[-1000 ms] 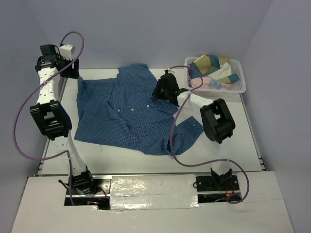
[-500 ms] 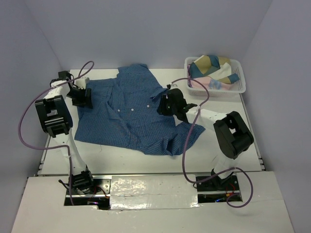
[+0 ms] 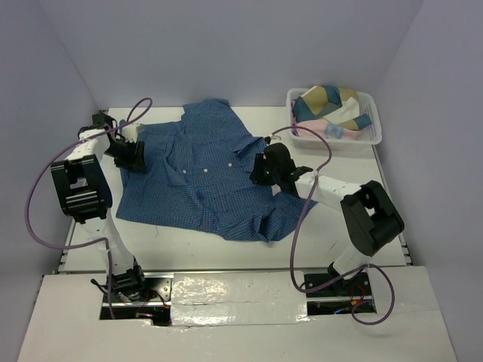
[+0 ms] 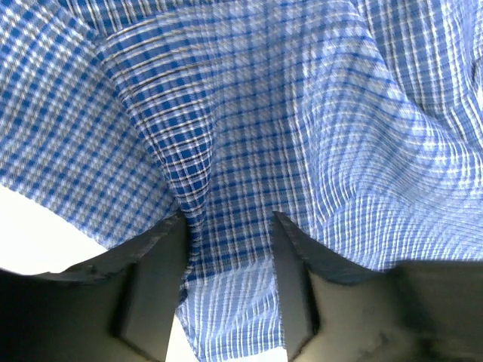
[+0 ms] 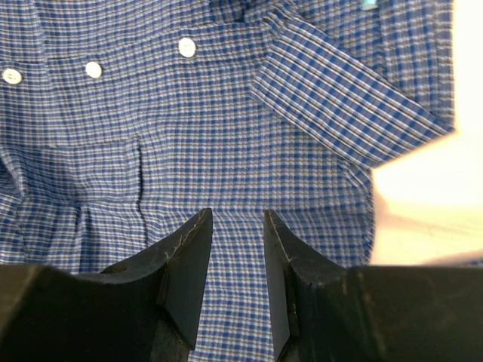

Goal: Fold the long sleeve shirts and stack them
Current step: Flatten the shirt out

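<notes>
A blue fine-checked long sleeve shirt (image 3: pixel 196 181) lies spread front-up on the white table (image 3: pixel 189 245), its lower right part rumpled. My left gripper (image 3: pixel 134 158) is at the shirt's left edge. In the left wrist view its jaws (image 4: pixel 230 222) stand apart with puckered cloth (image 4: pixel 302 113) and the cloth's edge between them. My right gripper (image 3: pixel 264 170) is low over the shirt's right side. In the right wrist view (image 5: pixel 238 215) its jaws are narrowly apart over flat cloth (image 5: pixel 226 113), holding nothing. White buttons (image 5: pixel 186 47) and a pocket show ahead.
A white basket (image 3: pixel 375 132) with bundled multicoloured cloth stands at the back right corner. Purple cables loop from both arms over the table. Bare table (image 5: pixel 423 196) shows just right of the shirt's edge.
My left arm has swung down from the back left onto the shirt's left edge. My right gripper has moved from the collar area toward me and slightly right, lower over the shirt.
</notes>
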Controlling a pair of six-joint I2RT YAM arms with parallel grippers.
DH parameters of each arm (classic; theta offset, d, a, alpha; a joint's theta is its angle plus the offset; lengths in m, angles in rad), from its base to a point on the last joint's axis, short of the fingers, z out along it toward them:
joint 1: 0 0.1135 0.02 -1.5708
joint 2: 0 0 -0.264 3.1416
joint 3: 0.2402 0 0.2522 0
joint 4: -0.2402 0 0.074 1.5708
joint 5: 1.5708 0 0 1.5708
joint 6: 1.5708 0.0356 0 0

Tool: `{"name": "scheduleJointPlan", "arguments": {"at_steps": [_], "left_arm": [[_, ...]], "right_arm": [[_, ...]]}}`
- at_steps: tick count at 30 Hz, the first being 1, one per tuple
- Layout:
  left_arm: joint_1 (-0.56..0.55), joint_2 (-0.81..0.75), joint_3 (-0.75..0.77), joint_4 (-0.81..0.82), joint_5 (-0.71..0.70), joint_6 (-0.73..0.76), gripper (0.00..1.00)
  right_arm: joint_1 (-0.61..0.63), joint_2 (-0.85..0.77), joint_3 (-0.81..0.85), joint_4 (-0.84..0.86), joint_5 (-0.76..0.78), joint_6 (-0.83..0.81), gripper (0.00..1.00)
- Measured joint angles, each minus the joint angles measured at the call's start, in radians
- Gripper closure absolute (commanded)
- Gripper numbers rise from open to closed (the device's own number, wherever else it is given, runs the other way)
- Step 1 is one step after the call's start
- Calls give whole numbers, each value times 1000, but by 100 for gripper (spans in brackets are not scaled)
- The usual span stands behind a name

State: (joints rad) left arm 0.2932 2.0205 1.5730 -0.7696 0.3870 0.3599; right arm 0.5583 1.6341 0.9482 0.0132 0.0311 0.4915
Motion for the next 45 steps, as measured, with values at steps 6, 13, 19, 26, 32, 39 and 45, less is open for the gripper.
{"name": "scheduleJointPlan", "arguments": {"at_steps": [6, 13, 19, 26, 32, 39, 45], "left_arm": [[17, -63, -75, -17, 0, 31, 61], [47, -63, -99, -21, -30, 34, 30], [86, -58, -88, 5, -83, 31, 27], [88, -28, -88, 15, -37, 34, 67], [85, -30, -90, 6, 6, 57, 100], [117, -130, -90, -47, 49, 65, 100], [145, -338, -138, -77, 64, 100, 100]], "right_arm": [[0, -49, -33, -25, 28, -13, 59], [-3, -108, -78, -43, 37, -22, 55], [-6, -172, -126, -70, 42, -24, 54], [-6, -204, -160, -90, 60, -34, 54], [-17, -229, -178, -123, 68, -39, 44], [-85, -423, -278, -190, 30, -91, 26], [69, -546, -340, -214, -111, -192, 19]]}}
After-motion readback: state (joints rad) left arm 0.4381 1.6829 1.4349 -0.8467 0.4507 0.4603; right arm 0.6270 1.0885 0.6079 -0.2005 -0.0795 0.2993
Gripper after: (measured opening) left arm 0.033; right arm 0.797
